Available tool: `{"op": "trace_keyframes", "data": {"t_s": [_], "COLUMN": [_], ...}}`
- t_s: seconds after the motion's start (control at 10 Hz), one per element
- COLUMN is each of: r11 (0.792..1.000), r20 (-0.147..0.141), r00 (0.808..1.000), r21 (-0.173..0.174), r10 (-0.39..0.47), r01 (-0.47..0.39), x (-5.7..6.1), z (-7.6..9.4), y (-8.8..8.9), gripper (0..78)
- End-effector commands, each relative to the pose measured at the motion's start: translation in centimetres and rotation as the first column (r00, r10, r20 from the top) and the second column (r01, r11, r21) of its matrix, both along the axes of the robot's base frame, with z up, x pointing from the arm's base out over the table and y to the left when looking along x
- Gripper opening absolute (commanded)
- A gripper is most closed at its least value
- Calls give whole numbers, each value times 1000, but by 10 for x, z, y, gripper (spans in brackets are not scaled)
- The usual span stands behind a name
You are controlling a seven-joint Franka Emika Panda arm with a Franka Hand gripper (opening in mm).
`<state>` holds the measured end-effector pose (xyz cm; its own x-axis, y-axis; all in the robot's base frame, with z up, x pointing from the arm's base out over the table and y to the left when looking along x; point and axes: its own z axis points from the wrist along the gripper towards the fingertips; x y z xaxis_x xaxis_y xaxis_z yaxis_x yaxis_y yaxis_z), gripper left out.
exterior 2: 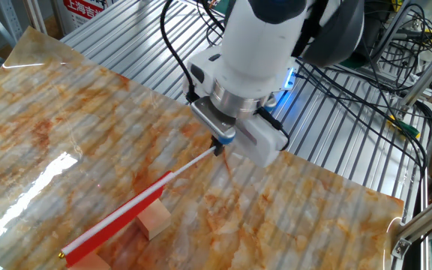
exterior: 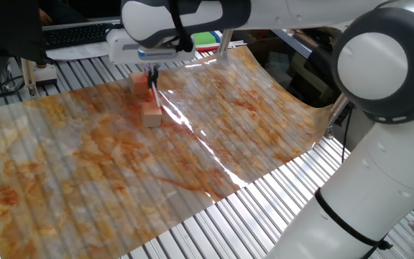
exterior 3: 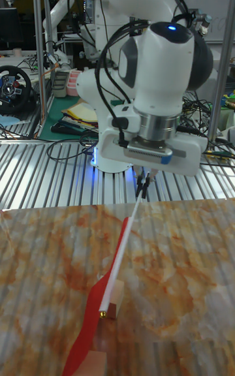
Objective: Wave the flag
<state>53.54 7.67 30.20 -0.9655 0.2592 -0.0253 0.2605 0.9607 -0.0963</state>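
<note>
The gripper (exterior 2: 220, 147) is clamped on the end of the thin white stick of the flag (exterior 2: 118, 219), its short dark fingers (exterior 3: 139, 185) pinched together around the stick just under the white, rounded wrist of the arm (exterior 2: 265, 45). The flag slants away from the gripper, held in the air over the desk (exterior 2: 43, 142); its red cloth is plain, flat and rectangular (seen almost edge-on in the other fixed view, so it reads as a narrow red strip along the stick). In the tall fixed view the cloth hangs below the stick toward the near edge.

Two small tan wooden blocks (exterior: 150, 115) sit under the far end of the flag, smooth-faced and square-cornered, one just beside the other; the cloth crosses in front of them, and whether it touches them cannot be told.

The desk is made of ribbed silver metal slats, covered by a glossy sheet (exterior: 214, 137) printed in marbled orange, cream and grey, with bright glare streaks; its far edge curls up.

Around it: black cables (exterior 2: 366, 82), a keyboard (exterior: 77, 32), and a steering wheel controller (exterior 3: 12, 89) on a side bench.
</note>
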Motion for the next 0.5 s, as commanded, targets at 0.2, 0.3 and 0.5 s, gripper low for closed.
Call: {"op": "trace_keyframes", "data": {"t_s": [0.2,0.3,0.5], "r11": [958,948,933], "r20": [66,75,75], "r00": [963,957,944], "r21": [-139,-179,-192], "r10": [260,279,322], "r01": [-249,-263,-303], "x": [37,37,36], "z": [15,10,10], "y": [-210,-220,-221], "gripper": [11,11,11]}}
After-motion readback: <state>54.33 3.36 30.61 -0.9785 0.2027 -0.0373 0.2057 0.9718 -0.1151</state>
